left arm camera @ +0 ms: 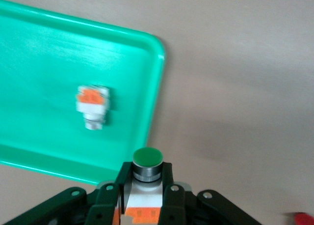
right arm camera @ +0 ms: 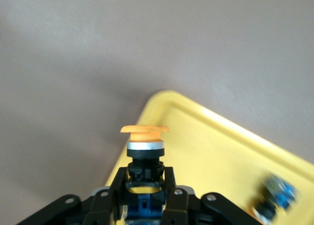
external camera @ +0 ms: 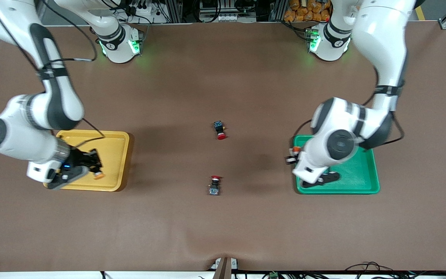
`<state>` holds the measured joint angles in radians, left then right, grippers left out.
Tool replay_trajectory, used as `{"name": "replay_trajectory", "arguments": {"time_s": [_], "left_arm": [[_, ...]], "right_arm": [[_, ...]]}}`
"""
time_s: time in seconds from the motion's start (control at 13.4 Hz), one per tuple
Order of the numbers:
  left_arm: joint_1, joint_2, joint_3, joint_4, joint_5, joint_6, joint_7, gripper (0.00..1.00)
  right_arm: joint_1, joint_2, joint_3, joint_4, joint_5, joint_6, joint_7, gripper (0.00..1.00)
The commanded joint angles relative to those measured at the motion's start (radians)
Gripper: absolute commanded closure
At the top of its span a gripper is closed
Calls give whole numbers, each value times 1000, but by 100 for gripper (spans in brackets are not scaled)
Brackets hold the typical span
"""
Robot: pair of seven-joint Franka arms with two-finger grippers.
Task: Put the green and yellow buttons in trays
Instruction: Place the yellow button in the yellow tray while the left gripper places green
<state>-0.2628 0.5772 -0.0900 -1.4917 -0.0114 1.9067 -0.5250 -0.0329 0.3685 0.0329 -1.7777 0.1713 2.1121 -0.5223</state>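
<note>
Delivery step: left pincer (left arm camera: 142, 205) clamped on green button (left arm camera: 147, 157) at green tray (left arm camera: 29, 38) edge, right pincer (right arm camera: 143, 195) clamped on yellow button (right arm camera: 145, 130) at yellow tray (right arm camera: 221, 146) corner; next, carry each over its tray and release.

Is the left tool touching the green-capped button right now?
Touching. The left wrist view shows the left tool with its fingers shut on the white body of the green-capped button, over the corner of the green tray.
</note>
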Motion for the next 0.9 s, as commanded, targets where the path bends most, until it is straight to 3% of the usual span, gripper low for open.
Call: {"name": "replay_trajectory", "arguments": {"time_s": [0.0,0.3,0.6,0.82], "left_arm": [[84,-42,-4,-74,14,-3,136,100],[250,1,-5,-76,33,28,426,100],[284,90,-4,-85,54,168,474,100],[281,113,-4,-116,57,228,474,100]], "right_arm": [[-50,-52,24,19,-4,-114,10,0],[-84,-100,6,49,-13,-266,85,0],[-73,-296,-1,-24,-154,-317,198,0],[-64,-384,7,-49,-162,-346,341,0]]}}
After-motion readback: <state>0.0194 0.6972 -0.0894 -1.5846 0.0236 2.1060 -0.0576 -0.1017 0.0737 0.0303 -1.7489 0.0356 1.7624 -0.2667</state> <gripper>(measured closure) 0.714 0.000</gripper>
